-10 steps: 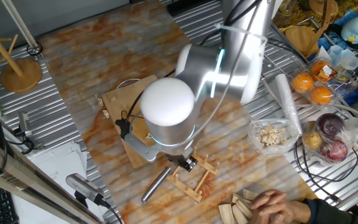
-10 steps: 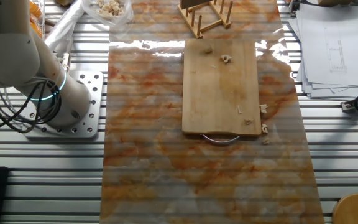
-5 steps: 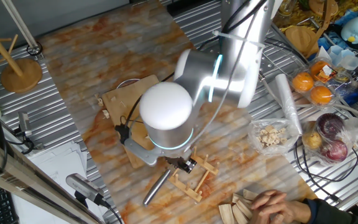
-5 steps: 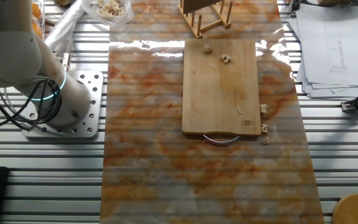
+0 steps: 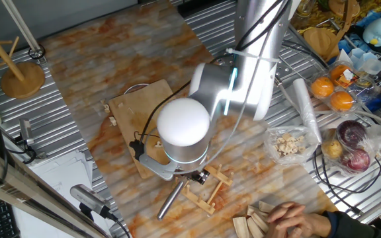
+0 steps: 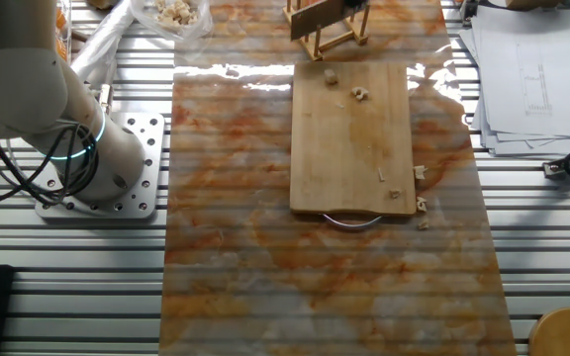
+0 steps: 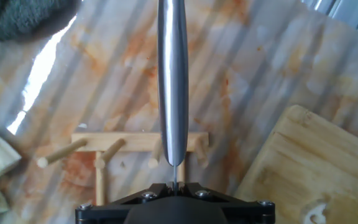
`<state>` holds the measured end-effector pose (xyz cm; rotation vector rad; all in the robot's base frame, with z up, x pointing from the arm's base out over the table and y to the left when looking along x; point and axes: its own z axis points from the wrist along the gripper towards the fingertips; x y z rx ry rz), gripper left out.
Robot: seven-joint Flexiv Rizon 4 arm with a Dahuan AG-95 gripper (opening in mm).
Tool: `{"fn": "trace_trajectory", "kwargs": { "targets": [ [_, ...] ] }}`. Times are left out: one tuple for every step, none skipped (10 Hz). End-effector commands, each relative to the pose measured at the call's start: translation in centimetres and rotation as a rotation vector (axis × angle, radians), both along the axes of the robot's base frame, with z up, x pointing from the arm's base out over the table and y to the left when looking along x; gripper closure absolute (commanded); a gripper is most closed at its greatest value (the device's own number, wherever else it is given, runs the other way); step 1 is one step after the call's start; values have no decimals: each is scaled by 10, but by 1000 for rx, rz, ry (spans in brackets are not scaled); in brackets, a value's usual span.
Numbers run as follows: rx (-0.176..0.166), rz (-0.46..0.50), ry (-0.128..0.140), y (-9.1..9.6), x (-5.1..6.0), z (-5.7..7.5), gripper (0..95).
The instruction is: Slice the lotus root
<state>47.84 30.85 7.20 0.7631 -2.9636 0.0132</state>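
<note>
My gripper is shut on the thin blade of a knife. Its steel handle points away from the hand, over a small wooden peg rack. In one fixed view the gripper hangs over the rack, with the handle slanting down-left. Several tiny pale lotus root chunks lie on the wooden board. A few more lie just off its right edge. The board's corner shows at the lower right of the hand view.
A clear bag of pale chunks lies right of the arm, with oranges and bagged onions beyond. A person's hand rests on wooden blocks near the rack. Papers lie beside the mat.
The arm has shifted a little right and down in one fixed view, with the knife in it. A dark blade edge now shows above the rack in the other fixed view.
</note>
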Motion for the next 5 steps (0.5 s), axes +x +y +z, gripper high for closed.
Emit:
{"fn": "trace_trajectory", "kwargs": {
  "targets": [
    [-7, 6, -4, -2, -3, -6, 950],
    [-18, 16, -9, -3, -4, -11, 950],
    [-24, 25, -17, -4, -4, -14, 950],
    [-28, 36, -31, -4, -5, -19, 950],
    [-31, 40, -39, -4, -5, -21, 950]
  ]
}}
